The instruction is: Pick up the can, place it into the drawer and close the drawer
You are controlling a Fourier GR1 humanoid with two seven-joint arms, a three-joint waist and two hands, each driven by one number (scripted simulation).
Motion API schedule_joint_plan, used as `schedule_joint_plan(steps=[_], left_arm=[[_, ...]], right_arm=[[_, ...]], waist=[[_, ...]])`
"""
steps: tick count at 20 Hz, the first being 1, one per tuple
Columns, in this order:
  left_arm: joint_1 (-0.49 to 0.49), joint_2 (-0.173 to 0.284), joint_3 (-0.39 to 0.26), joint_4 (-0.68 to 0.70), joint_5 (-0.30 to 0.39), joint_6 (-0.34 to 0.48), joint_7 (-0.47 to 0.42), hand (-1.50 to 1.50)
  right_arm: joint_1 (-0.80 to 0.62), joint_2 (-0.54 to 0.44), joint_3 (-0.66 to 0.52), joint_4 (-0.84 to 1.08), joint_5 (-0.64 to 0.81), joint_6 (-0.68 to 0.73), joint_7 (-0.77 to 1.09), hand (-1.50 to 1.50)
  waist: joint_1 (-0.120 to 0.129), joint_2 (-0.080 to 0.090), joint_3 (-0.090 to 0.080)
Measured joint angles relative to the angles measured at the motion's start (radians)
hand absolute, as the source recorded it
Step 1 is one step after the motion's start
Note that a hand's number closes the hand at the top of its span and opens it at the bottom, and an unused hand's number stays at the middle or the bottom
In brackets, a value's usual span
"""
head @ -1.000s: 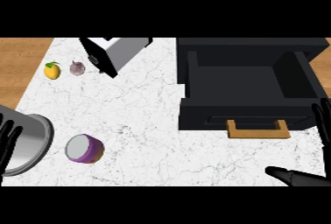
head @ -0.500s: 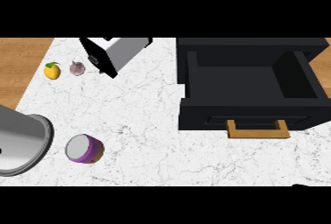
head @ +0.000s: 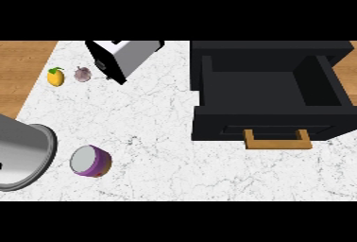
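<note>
Both hands have left the view since a second ago, so their fingers cannot be judged. The can (head: 90,161) stands untouched near the desk's left edge; the drawer (head: 272,92) is open.

Materials and finishes being shown

White veined marble bench (head: 160,137), matt black drawer (head: 268,85), wooden handle (head: 276,141), brushed-metal pot (head: 24,156), purple can (head: 90,161) with grey metal top.
</note>
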State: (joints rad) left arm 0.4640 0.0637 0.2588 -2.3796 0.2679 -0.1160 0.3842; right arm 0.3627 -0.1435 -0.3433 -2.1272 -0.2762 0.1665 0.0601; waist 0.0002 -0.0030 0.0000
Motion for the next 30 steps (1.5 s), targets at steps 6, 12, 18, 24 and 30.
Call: schedule_joint_plan(steps=[6, 12, 18, 24, 30], left_arm=[[-0.051, -0.028, 0.002, 0.015, 0.051, 0.024, 0.072, -1.50], [-0.111, -0.046, -0.011, 0.070, 0.089, 0.041, 0.079, -1.50], [-0.200, -0.049, -0.044, 0.170, 0.033, 0.085, 0.065, -1.50], [-0.213, -0.054, -0.094, 0.297, -0.028, 0.106, -0.038, -1.50], [-0.213, -0.060, -0.113, 0.426, -0.077, 0.112, -0.147, -1.50]], right_arm=[[0.035, -0.008, -0.051, -0.005, -0.050, 0.052, -0.001, -1.50], [0.059, -0.002, -0.101, -0.003, -0.088, 0.112, -0.010, -1.50], [0.070, 0.014, -0.145, -0.024, -0.104, 0.148, 0.008, -1.50], [0.105, 0.038, -0.194, -0.034, -0.132, 0.210, 0.000, -1.50], [0.065, 0.046, -0.221, -0.011, -0.125, 0.228, 0.011, -1.50]], waist=[[-0.002, 0.001, 0.000], [-0.004, 0.001, 0.000], [-0.006, 0.002, 0.000], [-0.006, 0.002, 0.000], [-0.003, 0.002, 0.000]])
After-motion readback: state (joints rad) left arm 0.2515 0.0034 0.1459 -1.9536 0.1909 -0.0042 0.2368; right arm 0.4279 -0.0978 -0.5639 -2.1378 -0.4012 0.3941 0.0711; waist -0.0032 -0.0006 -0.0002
